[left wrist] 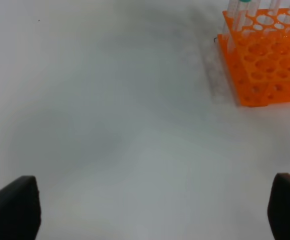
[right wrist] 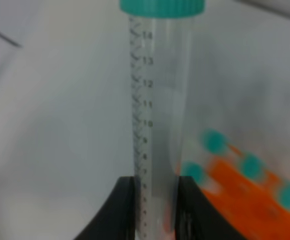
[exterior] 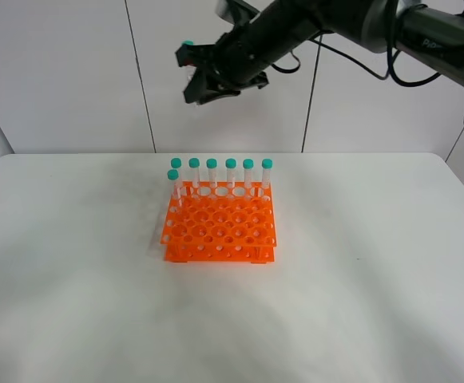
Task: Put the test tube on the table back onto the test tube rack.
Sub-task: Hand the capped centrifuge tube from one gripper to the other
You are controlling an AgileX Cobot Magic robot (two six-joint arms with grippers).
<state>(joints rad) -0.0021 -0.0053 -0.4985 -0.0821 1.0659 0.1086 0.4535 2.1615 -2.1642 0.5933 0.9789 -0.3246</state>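
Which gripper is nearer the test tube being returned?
Right. The right gripper is shut on the test tube, raised above the test tube rack. The left gripper hangs open over the table, beside the rack.

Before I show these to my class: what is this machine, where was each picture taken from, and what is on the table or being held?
This is a robot with two arms, each ending in a two-fingered tool. One picture comes from a camera mounted high; the other two from cameras on the arms' wrists. On the white table stands an orange test tube rack holding seven teal-capped tubes near its far edge. The right tool, high above the rack, grips one more test tube between its fingers. The left tool is open and empty, with only a corner of the rack in its view.
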